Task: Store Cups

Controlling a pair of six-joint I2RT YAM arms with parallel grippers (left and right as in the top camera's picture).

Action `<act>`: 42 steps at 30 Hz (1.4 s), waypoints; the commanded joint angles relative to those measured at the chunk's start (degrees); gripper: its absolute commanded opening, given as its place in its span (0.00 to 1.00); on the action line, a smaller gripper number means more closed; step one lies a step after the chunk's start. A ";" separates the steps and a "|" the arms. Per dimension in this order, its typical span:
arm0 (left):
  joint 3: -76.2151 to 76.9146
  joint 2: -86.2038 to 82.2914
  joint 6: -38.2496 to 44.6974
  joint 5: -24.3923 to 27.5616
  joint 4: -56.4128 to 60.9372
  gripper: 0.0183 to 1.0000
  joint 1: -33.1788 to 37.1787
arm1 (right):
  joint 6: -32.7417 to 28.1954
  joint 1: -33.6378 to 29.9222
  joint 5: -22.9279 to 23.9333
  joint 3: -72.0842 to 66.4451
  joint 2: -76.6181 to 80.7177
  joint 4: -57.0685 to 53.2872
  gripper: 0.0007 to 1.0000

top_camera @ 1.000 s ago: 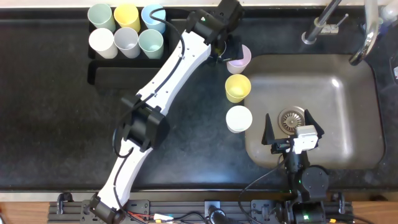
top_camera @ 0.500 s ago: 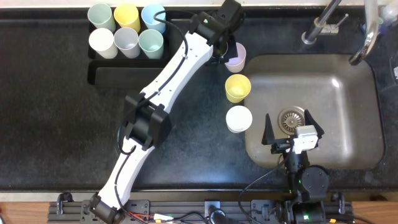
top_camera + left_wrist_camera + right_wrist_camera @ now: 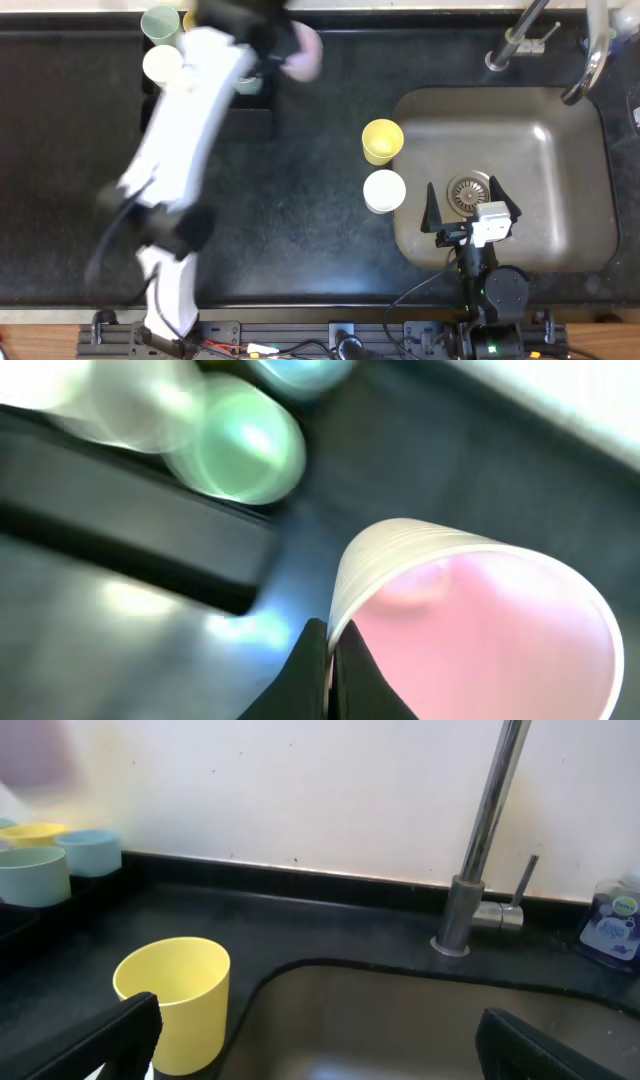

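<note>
My left gripper (image 3: 326, 645) is shut on the rim of a pink cup (image 3: 470, 630), one finger inside and one outside. From above, the pink cup (image 3: 302, 52) hangs at the counter's back, just right of the black tray (image 3: 250, 122). The tray holds a pale green cup (image 3: 160, 22) and a white cup (image 3: 160, 65); the arm hides its other cups. A green cup (image 3: 245, 450) stands in the tray close to the pink one. A yellow cup (image 3: 382, 140) and a white cup (image 3: 384, 190) stand on the counter by the sink. My right gripper (image 3: 470, 205) is open over the sink, near the yellow cup (image 3: 175, 1000).
The steel sink (image 3: 560, 130) takes up the right side, with a faucet (image 3: 520, 40) behind it and a soap bottle (image 3: 615, 930) at the far right. Dark counter (image 3: 300, 220) lies open between the tray and the sink.
My left arm has lifted the pink cup from beside the sink and swung it fast to the left, up to the tray. The right arm has not moved.
</note>
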 commanded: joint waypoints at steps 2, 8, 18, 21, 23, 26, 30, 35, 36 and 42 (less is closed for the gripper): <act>-27.45 -26.40 -10.29 -4.33 1.75 0.02 16.85 | -0.17 -0.13 -0.22 -0.76 -0.42 0.31 1.00; -61.07 -38.77 -10.88 9.07 18.12 0.02 33.99 | -0.17 -0.13 -0.22 -0.76 -0.42 0.31 1.00; -65.44 -33.68 -13.07 8.74 24.11 0.02 35.50 | -0.17 -0.13 -0.22 -0.76 -0.42 0.31 1.00; -64.26 -31.58 -13.22 8.68 24.41 0.02 35.50 | -0.17 -0.13 -0.22 -0.76 -0.42 0.31 1.00; -62.77 -30.18 -13.14 8.28 24.22 0.02 35.47 | -0.17 -0.13 -0.22 -0.76 -0.42 0.31 1.00; -60.39 -28.13 -12.76 7.74 24.06 0.02 35.06 | -0.17 -0.13 -0.22 -0.74 -0.42 0.31 1.00; -56.63 -25.18 -12.61 6.21 23.78 0.02 33.70 | -0.17 -0.13 -0.22 -0.76 -0.42 0.31 1.00; -53.31 -21.92 -12.92 5.66 23.80 0.02 32.63 | -0.17 -0.13 -0.22 -0.74 -0.42 0.31 1.00; -53.11 -21.40 -13.05 5.68 23.85 0.02 32.57 | -0.17 -0.13 -0.22 -0.76 -0.42 0.31 1.00; -53.11 -18.78 -13.05 4.81 23.82 0.02 32.59 | -0.17 -0.13 -0.22 -0.76 -0.42 0.31 1.00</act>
